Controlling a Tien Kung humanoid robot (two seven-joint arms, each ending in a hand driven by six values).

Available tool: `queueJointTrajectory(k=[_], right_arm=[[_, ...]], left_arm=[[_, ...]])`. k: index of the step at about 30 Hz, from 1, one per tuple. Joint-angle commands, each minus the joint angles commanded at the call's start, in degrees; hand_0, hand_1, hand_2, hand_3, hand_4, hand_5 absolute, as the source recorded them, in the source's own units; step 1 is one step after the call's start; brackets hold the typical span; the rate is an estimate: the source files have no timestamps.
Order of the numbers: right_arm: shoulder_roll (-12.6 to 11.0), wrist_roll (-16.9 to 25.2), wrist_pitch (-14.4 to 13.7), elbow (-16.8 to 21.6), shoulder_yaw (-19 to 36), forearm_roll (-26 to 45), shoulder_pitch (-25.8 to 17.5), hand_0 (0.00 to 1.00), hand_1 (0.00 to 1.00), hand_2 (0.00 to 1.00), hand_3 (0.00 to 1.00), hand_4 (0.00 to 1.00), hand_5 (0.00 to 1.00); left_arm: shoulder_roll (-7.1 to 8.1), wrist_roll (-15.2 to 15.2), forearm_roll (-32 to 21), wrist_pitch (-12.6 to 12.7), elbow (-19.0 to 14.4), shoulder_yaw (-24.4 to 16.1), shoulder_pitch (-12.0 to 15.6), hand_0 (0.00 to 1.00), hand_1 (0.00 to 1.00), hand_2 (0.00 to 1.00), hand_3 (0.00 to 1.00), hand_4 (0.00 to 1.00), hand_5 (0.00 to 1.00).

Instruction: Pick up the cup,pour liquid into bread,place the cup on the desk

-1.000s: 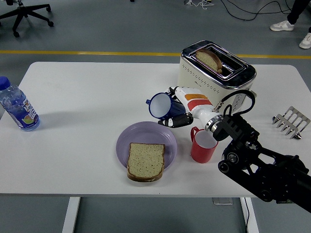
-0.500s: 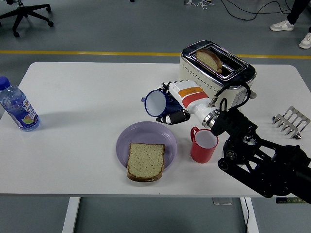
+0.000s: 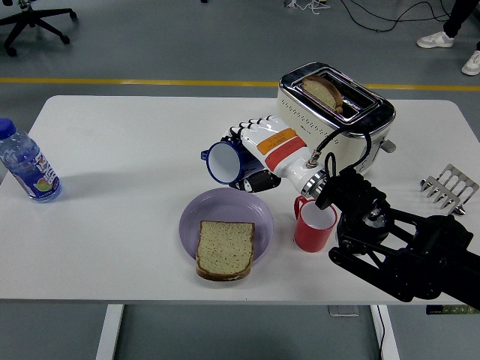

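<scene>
The right hand (image 3: pixel 259 154) is gripping the blue cup (image 3: pixel 223 160) and holding it up, tipped on its side with its open mouth facing left. The cup is hanging just past the far edge of the purple plate (image 3: pixel 264 219). A slice of bread (image 3: pixel 225 248) is lying on the plate's near side. A red mug (image 3: pixel 314 226) is standing right of the plate on the white tabletop (image 3: pixel 135 150).

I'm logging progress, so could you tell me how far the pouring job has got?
Pickup looks done: the right hand holds the blue cup tipped on its side above the plate. Pouring onto the bread is in hand. Setting the cup down remains.
</scene>
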Motion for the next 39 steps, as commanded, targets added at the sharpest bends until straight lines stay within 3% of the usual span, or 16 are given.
queueJointTrajectory(k=[9, 18, 19, 20, 39], right_arm=[[0.6, 1.0, -3.8, -1.7, -1.3, -0.9, 0.6, 0.216, 0.216, 0.446, 0.544, 0.735, 0.07], [0.9, 3.5, -10.7, -5.1, -2.8, -1.5, 0.7, 0.242, 0.234, 0.456, 0.547, 0.718, 0.02], [0.9, 3.6, -10.7, -5.5, -3.2, -1.6, 0.8, 0.242, 0.234, 0.456, 0.547, 0.718, 0.02], [0.9, 3.6, -10.7, -5.8, -3.5, -1.7, 0.9, 0.325, 0.293, 0.474, 0.555, 0.699, 0.002], [1.1, 2.9, -10.7, -7.0, -5.2, -2.6, 1.4, 0.369, 0.336, 0.491, 0.556, 0.714, 0.002]], left_arm=[[-0.07, 0.2, 0.5, -0.1, 0.0, -0.1, 0.4, 0.677, 0.743, 0.747, 0.642, 0.406, 0.998], [-0.07, 0.1, 0.3, -0.1, 0.0, 0.2, 0.6, 0.677, 0.743, 0.747, 0.642, 0.405, 0.998], [-0.08, 0.1, 0.3, -0.1, 0.0, 0.2, 0.6, 0.677, 0.743, 0.747, 0.642, 0.405, 0.998], [-0.09, 0.1, 0.3, -0.1, 0.0, 0.3, 0.6, 0.677, 0.743, 0.747, 0.642, 0.406, 0.998], [-0.05, -0.1, -0.6, 0.0, 0.0, 1.1, 0.6, 0.677, 0.742, 0.748, 0.642, 0.405, 0.998]])
